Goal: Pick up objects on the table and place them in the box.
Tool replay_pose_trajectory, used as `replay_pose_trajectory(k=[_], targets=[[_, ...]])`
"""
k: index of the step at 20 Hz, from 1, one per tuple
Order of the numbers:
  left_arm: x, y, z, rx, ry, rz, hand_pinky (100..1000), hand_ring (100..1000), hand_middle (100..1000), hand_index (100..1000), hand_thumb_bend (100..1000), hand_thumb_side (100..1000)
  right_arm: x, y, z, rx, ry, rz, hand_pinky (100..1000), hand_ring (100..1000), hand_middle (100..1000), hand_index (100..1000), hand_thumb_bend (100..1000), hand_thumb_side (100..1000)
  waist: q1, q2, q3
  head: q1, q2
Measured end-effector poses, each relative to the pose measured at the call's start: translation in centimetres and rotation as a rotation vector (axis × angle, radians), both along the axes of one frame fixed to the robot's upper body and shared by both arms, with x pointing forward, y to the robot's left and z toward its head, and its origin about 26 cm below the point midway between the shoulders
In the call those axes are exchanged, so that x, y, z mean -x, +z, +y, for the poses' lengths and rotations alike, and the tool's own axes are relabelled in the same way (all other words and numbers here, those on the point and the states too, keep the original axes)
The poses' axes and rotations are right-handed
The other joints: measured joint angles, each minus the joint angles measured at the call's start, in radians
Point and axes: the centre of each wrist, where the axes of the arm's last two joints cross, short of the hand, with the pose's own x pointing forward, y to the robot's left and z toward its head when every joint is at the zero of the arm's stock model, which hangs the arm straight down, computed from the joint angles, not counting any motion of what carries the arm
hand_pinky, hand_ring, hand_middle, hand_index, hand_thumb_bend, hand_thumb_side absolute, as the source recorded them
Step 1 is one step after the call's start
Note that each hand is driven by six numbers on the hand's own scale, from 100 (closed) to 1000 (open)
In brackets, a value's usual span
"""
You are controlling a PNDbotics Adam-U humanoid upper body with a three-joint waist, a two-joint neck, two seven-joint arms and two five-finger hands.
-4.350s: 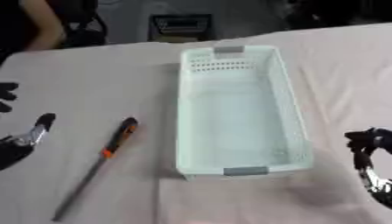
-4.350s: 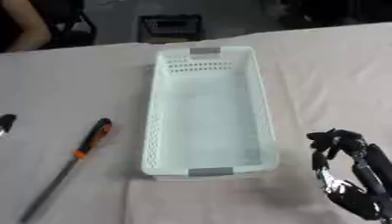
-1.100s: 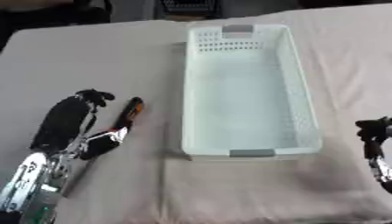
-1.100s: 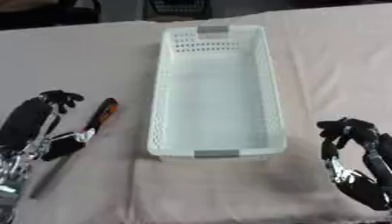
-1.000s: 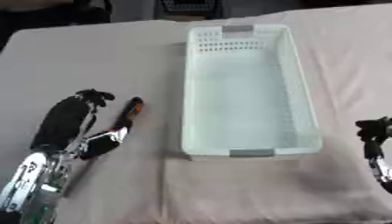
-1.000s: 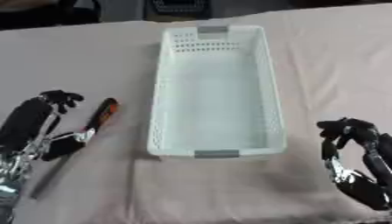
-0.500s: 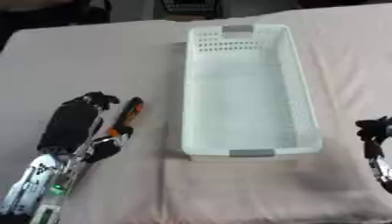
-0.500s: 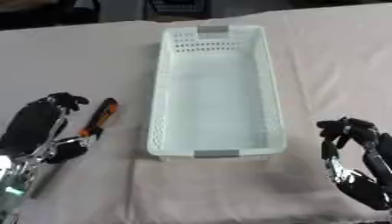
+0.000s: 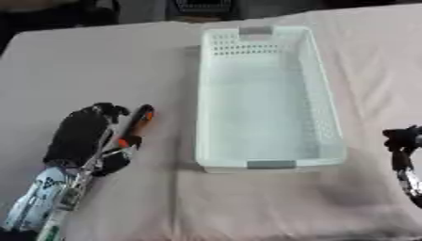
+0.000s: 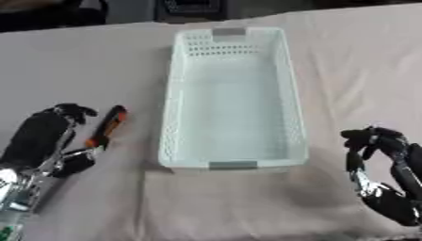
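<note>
Beside the box, left hand open over screwdriver.

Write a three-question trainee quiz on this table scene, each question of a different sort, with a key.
1. True or false: the white basket already holds the orange-handled screwdriver.
2. Which hand is at the screwdriver? A) left hand B) right hand C) neither
3. Fill in: the screwdriver lies on the table to the basket's ____ side.

Key:
1. False: the basket is empty and the screwdriver lies on the table beside it.
2. A: the left hand is over its shaft; the right hand is at the lower right, away from it.
3. Left.
</note>
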Motion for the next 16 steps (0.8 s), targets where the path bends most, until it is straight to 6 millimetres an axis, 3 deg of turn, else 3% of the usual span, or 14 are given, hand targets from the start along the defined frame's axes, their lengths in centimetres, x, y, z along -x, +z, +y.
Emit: replay_pose_trajectory(k=[16], targets=[[-0.5, -1.8, -0.5, -0.011, -0.025, 0.035, 544, 530, 515, 731, 448, 270, 0.0, 0.0, 0.0, 0.000, 0.001, 0.000, 427, 549, 575, 786, 100, 781, 0.000, 0.002, -0.004, 0.003, 0.000]])
